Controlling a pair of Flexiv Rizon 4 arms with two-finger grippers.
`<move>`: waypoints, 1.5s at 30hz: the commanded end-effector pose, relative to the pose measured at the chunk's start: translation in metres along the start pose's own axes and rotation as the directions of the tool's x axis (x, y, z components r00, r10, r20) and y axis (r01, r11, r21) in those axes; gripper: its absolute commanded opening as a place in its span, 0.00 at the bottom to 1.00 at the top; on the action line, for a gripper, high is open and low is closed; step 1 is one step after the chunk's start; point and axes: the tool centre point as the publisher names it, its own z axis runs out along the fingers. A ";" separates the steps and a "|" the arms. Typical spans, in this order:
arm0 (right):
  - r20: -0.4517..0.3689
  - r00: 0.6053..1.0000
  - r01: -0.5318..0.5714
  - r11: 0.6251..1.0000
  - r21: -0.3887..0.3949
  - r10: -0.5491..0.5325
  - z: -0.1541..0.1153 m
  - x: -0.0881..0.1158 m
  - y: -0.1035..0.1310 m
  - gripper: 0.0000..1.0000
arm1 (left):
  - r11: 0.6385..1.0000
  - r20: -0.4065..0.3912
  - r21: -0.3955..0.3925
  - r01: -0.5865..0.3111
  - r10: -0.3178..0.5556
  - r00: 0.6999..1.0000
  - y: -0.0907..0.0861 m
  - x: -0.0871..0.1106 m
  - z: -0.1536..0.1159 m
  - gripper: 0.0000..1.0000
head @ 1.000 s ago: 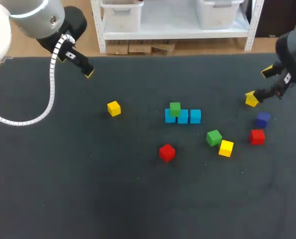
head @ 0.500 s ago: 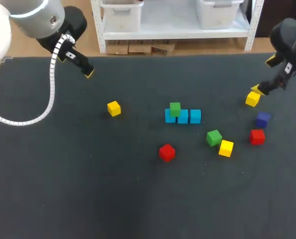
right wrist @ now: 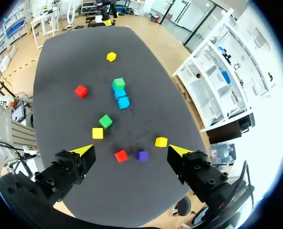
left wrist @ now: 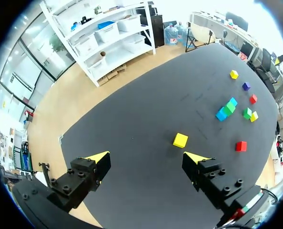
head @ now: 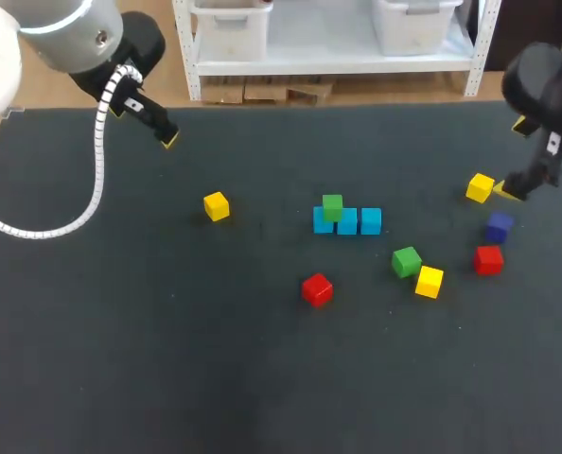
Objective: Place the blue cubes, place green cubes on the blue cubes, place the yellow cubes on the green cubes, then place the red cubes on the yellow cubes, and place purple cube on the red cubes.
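1. Three blue plastic cubes sit in a touching row at the middle of the dark bench, with a green cube stacked on the row's left part.
2. A second green cube lies just beside a yellow cube. A red cube lies apart from them.
3. The right end effector is spread apart and empty, high above the bench, with another yellow cube ahead of it. The purple cube and a second red cube lie near.
4. The left end effector is spread apart and empty at the far left. A third yellow cube lies ahead of it.
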 end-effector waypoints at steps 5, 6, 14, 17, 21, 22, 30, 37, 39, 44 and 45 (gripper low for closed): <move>0.015 1.000 0.018 0.999 -0.036 -0.017 0.012 0.004 0.006 1.00 | 1.000 -0.001 0.003 -0.002 0.002 1.000 0.001 -0.001 0.000 1.00; 0.015 1.000 0.021 0.999 -0.040 -0.020 0.013 0.004 0.006 1.00 | 1.000 -0.001 0.003 -0.002 0.002 1.000 0.001 -0.001 0.000 1.00; 0.007 1.000 0.028 0.998 -0.048 -0.028 0.018 0.006 0.010 1.00 | 1.000 -0.001 0.003 -0.002 0.002 1.000 0.001 -0.001 0.000 1.00; 0.002 1.000 0.026 0.998 -0.058 -0.026 0.022 0.007 0.011 1.00 | 1.000 -0.001 0.003 -0.002 0.002 1.000 0.001 -0.001 0.000 1.00; -0.007 1.000 0.007 0.997 -0.077 -0.007 0.029 0.010 0.012 1.00 | 1.000 -0.001 0.003 -0.002 0.002 1.000 0.001 -0.001 0.000 1.00; -0.010 1.000 0.006 0.997 -0.081 -0.007 0.031 0.010 0.012 1.00 | 1.000 -0.001 0.003 -0.002 0.002 1.000 0.001 -0.001 0.000 1.00; -0.053 0.998 0.028 0.997 -0.078 -0.032 0.038 0.008 0.016 1.00 | 1.000 -0.001 0.003 -0.002 0.002 1.000 0.001 -0.001 0.000 1.00; -0.072 0.997 0.035 0.996 -0.081 -0.041 0.043 0.010 0.019 1.00 | 1.000 -0.001 0.003 -0.002 0.002 1.000 0.001 -0.001 0.000 1.00; -0.074 0.996 0.034 0.996 -0.083 -0.041 0.044 0.011 0.020 1.00 | 1.000 -0.001 0.003 -0.002 0.002 1.000 0.001 -0.001 0.000 1.00; -0.078 0.996 0.033 0.996 -0.084 -0.040 0.045 0.013 0.020 1.00 | 1.000 -0.001 0.003 -0.002 0.002 1.000 0.001 -0.001 0.000 1.00; -0.079 0.996 0.032 0.996 -0.084 -0.039 0.045 0.013 0.020 1.00 | 1.000 -0.001 0.003 -0.002 0.002 1.000 0.001 -0.001 0.000 1.00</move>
